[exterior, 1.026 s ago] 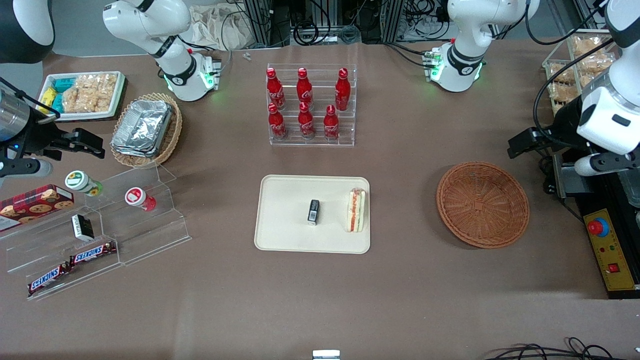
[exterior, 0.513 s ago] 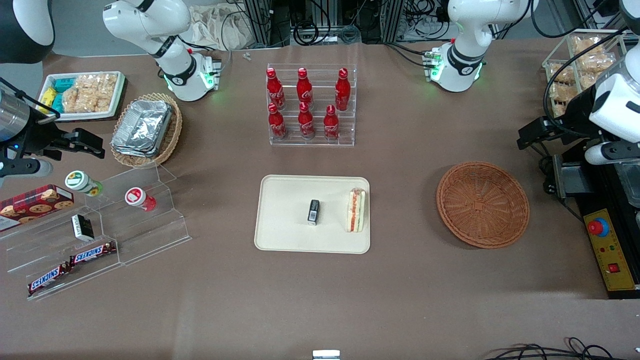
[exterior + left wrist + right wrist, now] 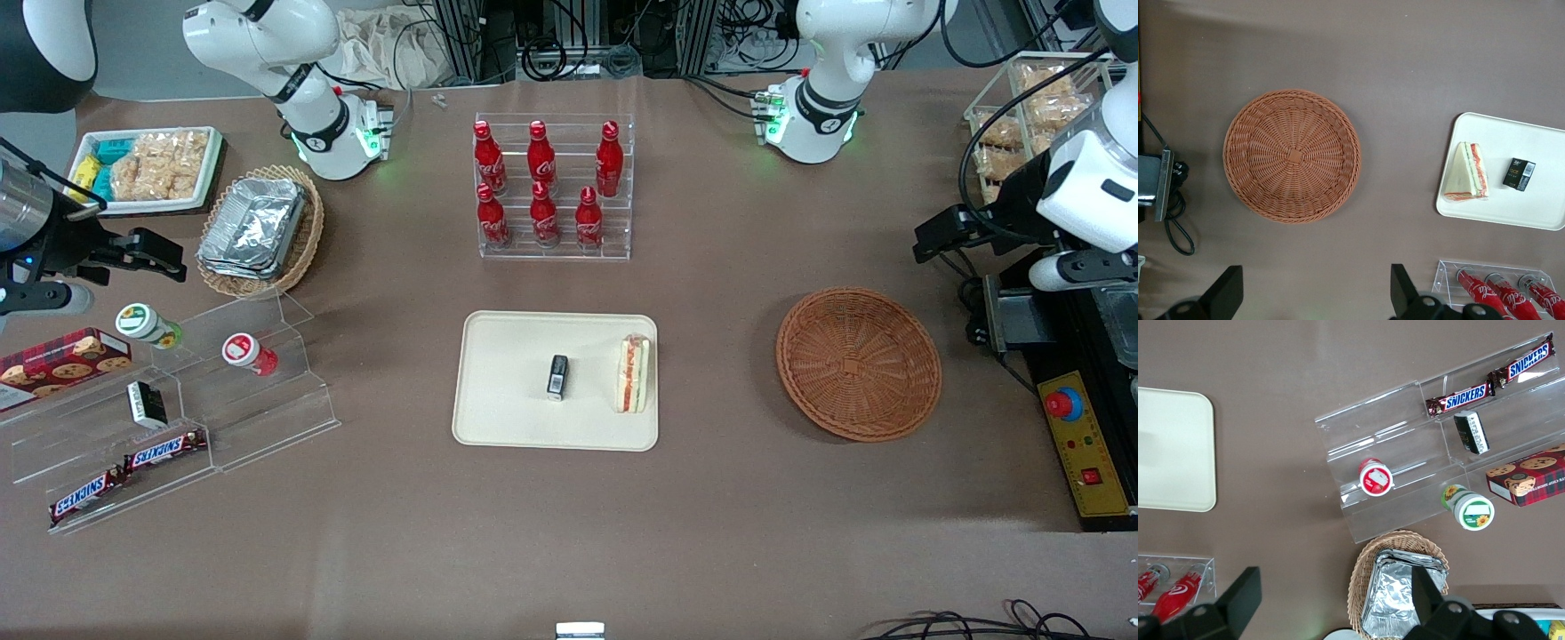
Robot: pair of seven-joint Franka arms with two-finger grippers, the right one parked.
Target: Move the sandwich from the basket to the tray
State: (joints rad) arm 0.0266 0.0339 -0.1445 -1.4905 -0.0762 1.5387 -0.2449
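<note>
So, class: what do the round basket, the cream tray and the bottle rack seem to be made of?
The basket looks like woven reddish-brown wicker, its strands spiralling. The tray seems matte cream plastic, smooth, with a low rim. The bottle rack appears to be clear glossy acrylic, see-through. The open hand hovers above the table beside the basket.

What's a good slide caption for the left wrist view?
Open gripper hangs above the empty basket; the sandwich lies on the tray.
</note>
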